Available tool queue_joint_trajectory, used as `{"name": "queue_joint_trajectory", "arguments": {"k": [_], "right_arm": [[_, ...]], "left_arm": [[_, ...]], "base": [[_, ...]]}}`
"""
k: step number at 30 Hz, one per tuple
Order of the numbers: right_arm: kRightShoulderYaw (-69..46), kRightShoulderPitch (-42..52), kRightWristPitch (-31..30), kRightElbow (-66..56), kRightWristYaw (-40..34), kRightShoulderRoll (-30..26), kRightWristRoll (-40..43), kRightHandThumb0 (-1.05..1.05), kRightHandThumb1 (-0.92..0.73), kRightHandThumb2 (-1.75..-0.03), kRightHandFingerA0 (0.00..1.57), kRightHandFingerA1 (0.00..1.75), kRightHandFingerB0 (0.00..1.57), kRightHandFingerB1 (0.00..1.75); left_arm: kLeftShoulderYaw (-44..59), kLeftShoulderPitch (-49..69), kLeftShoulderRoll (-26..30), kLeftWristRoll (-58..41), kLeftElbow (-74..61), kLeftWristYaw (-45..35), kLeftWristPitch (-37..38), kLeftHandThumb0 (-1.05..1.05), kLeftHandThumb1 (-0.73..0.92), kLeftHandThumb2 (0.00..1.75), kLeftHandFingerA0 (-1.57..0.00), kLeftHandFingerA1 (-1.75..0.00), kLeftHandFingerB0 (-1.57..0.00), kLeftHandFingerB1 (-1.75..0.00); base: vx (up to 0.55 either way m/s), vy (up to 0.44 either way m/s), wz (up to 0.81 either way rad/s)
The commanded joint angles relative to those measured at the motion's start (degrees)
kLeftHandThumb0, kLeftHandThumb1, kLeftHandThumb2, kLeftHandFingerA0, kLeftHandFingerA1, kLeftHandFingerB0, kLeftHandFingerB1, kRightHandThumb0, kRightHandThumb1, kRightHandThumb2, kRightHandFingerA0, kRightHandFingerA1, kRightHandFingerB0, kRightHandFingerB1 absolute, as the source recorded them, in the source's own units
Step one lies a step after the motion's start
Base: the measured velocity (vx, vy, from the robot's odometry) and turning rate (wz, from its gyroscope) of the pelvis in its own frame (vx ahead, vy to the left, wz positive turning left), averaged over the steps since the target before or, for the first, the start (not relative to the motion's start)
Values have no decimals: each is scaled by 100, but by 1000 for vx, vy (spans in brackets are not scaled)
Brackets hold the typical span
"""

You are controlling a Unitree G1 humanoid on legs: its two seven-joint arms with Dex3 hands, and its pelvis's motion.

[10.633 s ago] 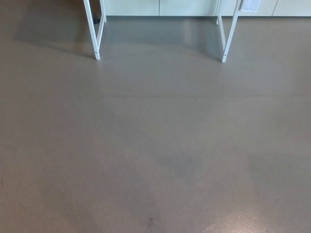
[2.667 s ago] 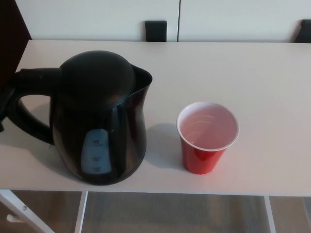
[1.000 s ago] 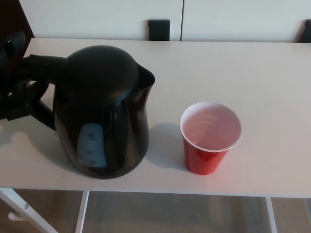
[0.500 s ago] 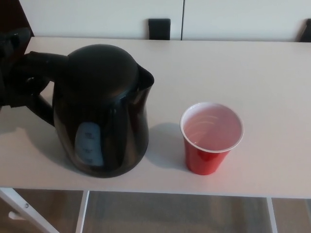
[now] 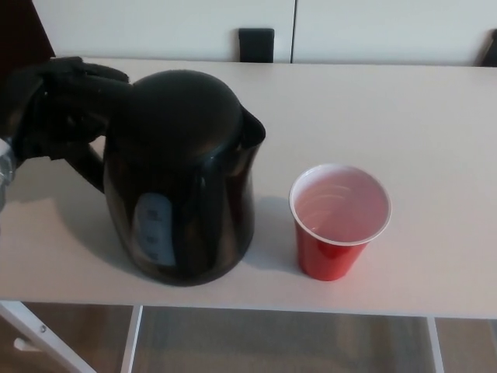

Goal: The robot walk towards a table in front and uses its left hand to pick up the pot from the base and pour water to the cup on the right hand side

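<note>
A black electric kettle [image 5: 186, 175] with a pale water gauge stands on the white table [image 5: 404, 109], spout pointing right. My left hand [image 5: 54, 109] comes in from the left and is shut on the kettle's handle. No base shows under the kettle. A red plastic cup [image 5: 338, 220] with a white inside stands upright to the kettle's right, a short gap apart. My right hand does not show.
The table's front edge runs just below the kettle and cup, with white legs [image 5: 43, 334] and grey floor beneath. White cabinets with a black handle [image 5: 256, 44] stand behind the table.
My left hand has closed around the handle. The kettle has shifted to the right, nearer the cup, and looks slightly larger in the picture.
</note>
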State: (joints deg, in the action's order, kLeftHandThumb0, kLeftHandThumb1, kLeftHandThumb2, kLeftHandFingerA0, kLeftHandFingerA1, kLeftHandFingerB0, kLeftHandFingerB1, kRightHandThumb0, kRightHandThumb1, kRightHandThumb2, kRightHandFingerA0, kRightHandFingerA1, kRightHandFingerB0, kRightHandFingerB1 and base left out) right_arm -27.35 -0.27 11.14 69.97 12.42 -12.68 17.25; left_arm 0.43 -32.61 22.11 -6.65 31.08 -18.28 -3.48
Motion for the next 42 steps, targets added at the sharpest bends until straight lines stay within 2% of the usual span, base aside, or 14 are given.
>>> {"name": "queue_joint_trajectory", "arguments": {"k": [1,2,10,12,14,22,23,25,26,27,29,32,35,42], "right_arm": [[19,-2,-56,-47,-85,-79,-15,-31,-44,-64,69,56,55,50],[17,-3,-53,-54,-82,-76,-10,-22,-51,-55,72,49,59,44],[57,40,-24,-146,-114,-59,-41,-23,-50,-54,71,50,59,44],[83,54,10,-139,-97,-70,-61,-24,-49,-54,70,50,59,44],[89,38,-4,-133,-117,-74,-56,-24,-50,-54,72,50,60,45],[76,-116,-93,-58,-170,-113,-42,-19,-56,-56,76,51,62,45],[88,-104,-117,-120,-151,-114,-43,-32,-44,-65,71,57,57,51],[116,-110,-119,-149,-186,-126,-74,-22,-53,-55,75,50,61,44],[124,-104,-109,-165,-170,-127,-78,-31,-45,-66,69,57,57,51],[125,-107,-113,-166,-164,-130,-77,-20,-53,-55,74,50,61,45],[124,-111,-122,-145,-150,-138,-79,-21,-52,-55,74,50,61,44],[133,-113,-99,-157,-143,-128,-93,-21,-52,-55,73,51,61,45],[158,-112,-60,-152,-74,-131,-110,-15,-61,-57,71,50,58,45],[199,-154,-9,-116,-118,-140,-152,-21,-56,-56,73,48,62,45]], "left_arm": [[-212,168,-141,266,-254,-94,245,-9,70,85,-97,-137,-85,-111],[-233,196,-156,266,-275,-125,260,-8,70,87,-96,-143,-84,-112],[-60,388,-360,39,-404,-140,64,-10,71,88,-91,-151,-76,-126],[53,438,-423,-43,-458,-95,-28,-10,72,85,-91,-150,-76,-125],[309,453,-552,-225,-573,42,-242,-14,78,72,-93,-147,-77,-119],[928,187,-691,-374,-906,277,-356,-17,73,79,-99,-145,-78,-121],[1005,103,-689,-385,-996,338,-391,-18,73,80,-96,-146,-78,-120],[1092,-3,-699,-386,-1075,387,-488,-18,73,81,-98,-146,-79,-118],[1123,-63,-699,-396,-1102,399,-545,-17,75,77,-98,-143,-80,-117],[1154,-116,-698,-403,-1160,406,-631,-17,76,75,-99,-142,-81,-116],[1174,-147,-694,-390,-1210,395,-680,-16,79,71,-97,-143,-79,-116],[1083,-261,-653,-162,-1272,487,-576,-14,77,73,-100,-141,-83,-112],[853,-339,-604,312,-1416,777,-263,-14,76,74,-102,-142,-81,-113],[152,-611,-456,1402,-1707,1445,53,-16,77,65,-103,-143,-77,-113]], "base": [[0,0,0],[0,0,0],[0,0,0],[0,0,0],[0,0,0],[0,0,0],[0,0,0],[0,0,0],[0,0,0],[0,0,0],[0,0,0],[0,0,0],[0,0,0],[0,0,0]]}}
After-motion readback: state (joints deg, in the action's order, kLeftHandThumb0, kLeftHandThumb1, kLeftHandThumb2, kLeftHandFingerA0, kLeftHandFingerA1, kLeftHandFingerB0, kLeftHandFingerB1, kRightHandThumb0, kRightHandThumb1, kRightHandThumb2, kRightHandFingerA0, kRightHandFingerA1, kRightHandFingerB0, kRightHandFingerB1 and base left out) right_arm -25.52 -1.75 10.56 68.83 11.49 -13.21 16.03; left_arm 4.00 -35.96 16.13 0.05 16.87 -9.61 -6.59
